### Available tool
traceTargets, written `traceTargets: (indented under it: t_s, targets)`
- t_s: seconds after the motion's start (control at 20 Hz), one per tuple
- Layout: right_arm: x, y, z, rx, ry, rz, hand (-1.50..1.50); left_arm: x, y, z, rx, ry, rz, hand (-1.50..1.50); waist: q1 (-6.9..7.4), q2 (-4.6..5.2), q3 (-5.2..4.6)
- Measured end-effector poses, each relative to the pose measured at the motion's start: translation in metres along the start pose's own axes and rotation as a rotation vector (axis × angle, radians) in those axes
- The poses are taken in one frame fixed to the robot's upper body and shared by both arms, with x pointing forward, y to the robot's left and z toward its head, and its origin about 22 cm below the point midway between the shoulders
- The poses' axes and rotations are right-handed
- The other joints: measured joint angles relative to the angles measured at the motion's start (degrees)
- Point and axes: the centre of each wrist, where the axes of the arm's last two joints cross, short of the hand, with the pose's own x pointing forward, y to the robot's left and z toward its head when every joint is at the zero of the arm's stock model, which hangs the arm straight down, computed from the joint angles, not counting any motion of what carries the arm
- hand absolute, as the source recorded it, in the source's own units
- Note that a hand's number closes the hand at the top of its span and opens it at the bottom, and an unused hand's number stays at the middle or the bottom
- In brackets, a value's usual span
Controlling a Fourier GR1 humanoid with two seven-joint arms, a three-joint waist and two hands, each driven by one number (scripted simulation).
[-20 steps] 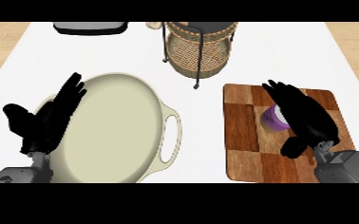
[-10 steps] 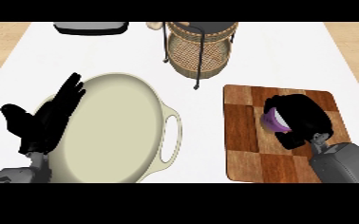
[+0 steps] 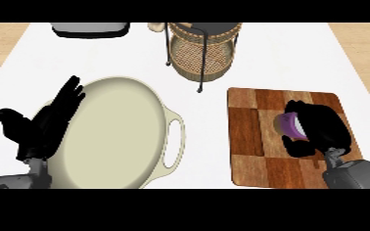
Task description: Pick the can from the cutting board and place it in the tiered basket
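Purple can (image 3: 289,124) lies on the wooden cutting board (image 3: 256,137), near the board's middle, with the right hand (image 3: 322,129) wrapped over it. Seen from the head, the black fingers and thumb curl round the can from the right and from below, so its purple side and part of its white top show past them. The right forearm (image 3: 347,172) comes in from the lower right corner.

At the left, the left hand (image 3: 45,122) rests with its fingers straight and spread, pointing up along the left rim of a large cream-coloured pot (image 3: 108,132), holding nothing. The pot's side handle (image 3: 174,142) faces the cutting board across a strip of white counter (image 3: 206,127).

Behind the board, near the top middle, stands the tiered basket (image 3: 204,49), woven wicker in a dark metal frame, well apart from the can. A grey and black appliance (image 3: 90,28) sits at the top left edge.
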Motion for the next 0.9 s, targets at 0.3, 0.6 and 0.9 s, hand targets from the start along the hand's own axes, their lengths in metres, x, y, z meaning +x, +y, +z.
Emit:
traceTargets:
  t_s: [0.3, 0.6, 0.9]
  targets:
    - [-0.020, 0.017, 0.026, -0.151, 0.287, -0.145, 1.50, -0.006, 0.004, 0.005, 0.018, 0.004, 0.001, 0.00, -0.64, -0.12, -0.04]
    - [-0.006, -0.016, 0.052, -0.459, 0.319, -0.322, 1.50, 0.000, 0.005, 0.005, 0.013, 0.005, 0.003, 0.00, -0.76, 0.26, 0.47]
    - [0.017, -0.060, 0.084, -0.697, 0.207, -0.499, 1.50, -0.002, 0.002, 0.004, 0.001, 0.002, -0.001, 0.00, -0.17, 0.52, 0.55]
